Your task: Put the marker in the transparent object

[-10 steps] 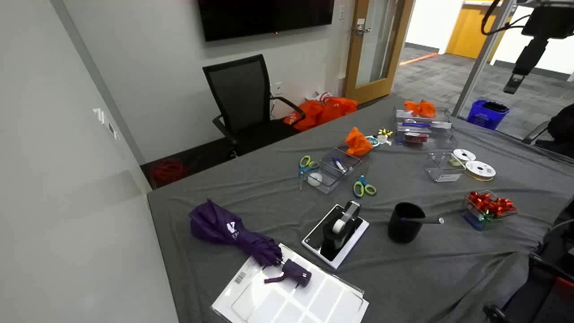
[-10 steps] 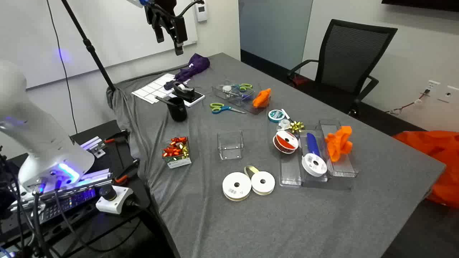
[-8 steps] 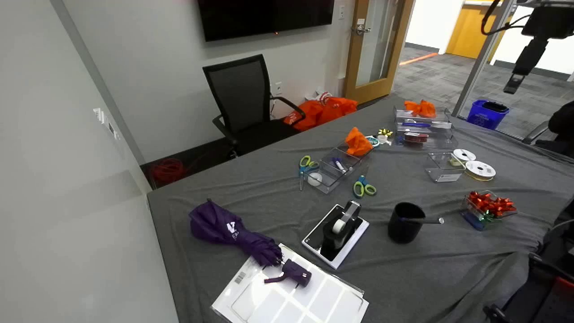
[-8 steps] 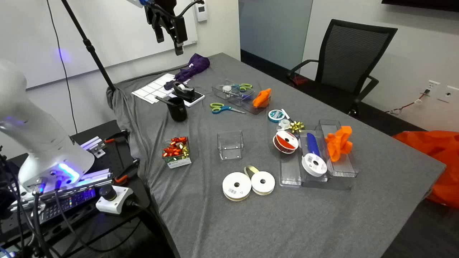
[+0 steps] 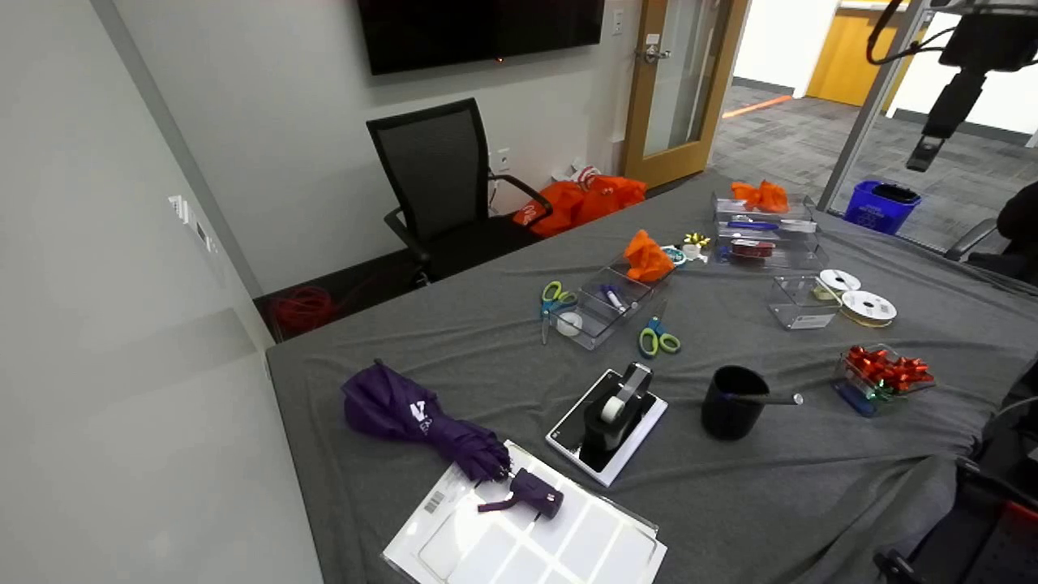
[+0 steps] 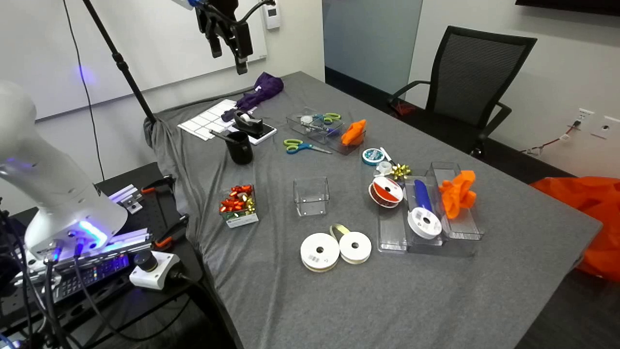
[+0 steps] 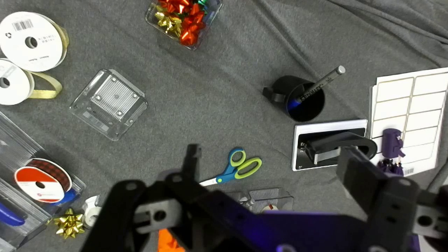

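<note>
A slim marker [image 7: 320,85] with a grey barrel and blue end leans in the black cup [image 7: 288,87]. The marker's grey end sticks out over the rim; it also shows in both exterior views [image 5: 774,399] [image 6: 221,136]. A small clear box [image 7: 112,105] stands on the grey cloth with nothing seen in it; it also shows in both exterior views [image 5: 803,304] [image 6: 311,198]. My gripper [image 6: 228,62] hangs high above the table, fingers wide apart with nothing between them. In the wrist view its fingers [image 7: 272,154] are below the cup in the picture.
A tape dispenser [image 7: 339,143] on a white-edged box stands beside the cup. Scissors [image 7: 231,169], a bow box [image 6: 238,206], ribbon spools [image 6: 319,252] and clear trays [image 6: 392,237] lie around. A divided clear tray [image 5: 596,312] holds another blue-and-white marker [image 5: 614,298].
My gripper has shifted very slightly to the left in an exterior view. The objects on the table have not moved.
</note>
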You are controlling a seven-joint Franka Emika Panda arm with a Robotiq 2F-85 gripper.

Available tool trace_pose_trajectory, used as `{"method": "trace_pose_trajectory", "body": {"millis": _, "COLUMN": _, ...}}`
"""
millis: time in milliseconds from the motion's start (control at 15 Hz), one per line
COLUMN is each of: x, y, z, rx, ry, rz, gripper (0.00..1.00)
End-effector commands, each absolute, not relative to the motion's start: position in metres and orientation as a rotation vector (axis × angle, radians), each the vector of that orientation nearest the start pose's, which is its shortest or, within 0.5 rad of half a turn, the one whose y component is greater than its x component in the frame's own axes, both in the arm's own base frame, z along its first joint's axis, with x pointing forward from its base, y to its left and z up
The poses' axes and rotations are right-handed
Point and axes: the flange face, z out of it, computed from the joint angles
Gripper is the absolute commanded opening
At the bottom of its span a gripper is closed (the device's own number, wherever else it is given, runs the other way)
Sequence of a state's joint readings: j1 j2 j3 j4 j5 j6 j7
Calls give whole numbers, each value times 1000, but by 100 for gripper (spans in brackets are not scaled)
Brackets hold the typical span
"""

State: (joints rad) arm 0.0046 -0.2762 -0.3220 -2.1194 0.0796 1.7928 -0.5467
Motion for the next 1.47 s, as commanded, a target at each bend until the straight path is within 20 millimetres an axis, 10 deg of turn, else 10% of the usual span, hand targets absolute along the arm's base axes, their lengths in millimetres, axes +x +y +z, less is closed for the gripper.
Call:
{"method": "trace_pose_trajectory", "body": {"millis": 0, "x": 458, "y": -118, "z": 496, "rx": -2995, "ry": -269, "rz": 37, "gripper": 100}}
{"method": "trace_pose_trajectory", "body": {"millis": 800, "x": 497, "y": -16, "z": 381, "rx": -3053, "ry": -44, "rz": 339, "gripper": 100}}
{"method": "trace_pose_trajectory", "body": {"millis": 1400, "x": 480, "y": 37, "z": 313, "rx": -3068, "ry": -65, "rz": 394, "gripper": 100}}
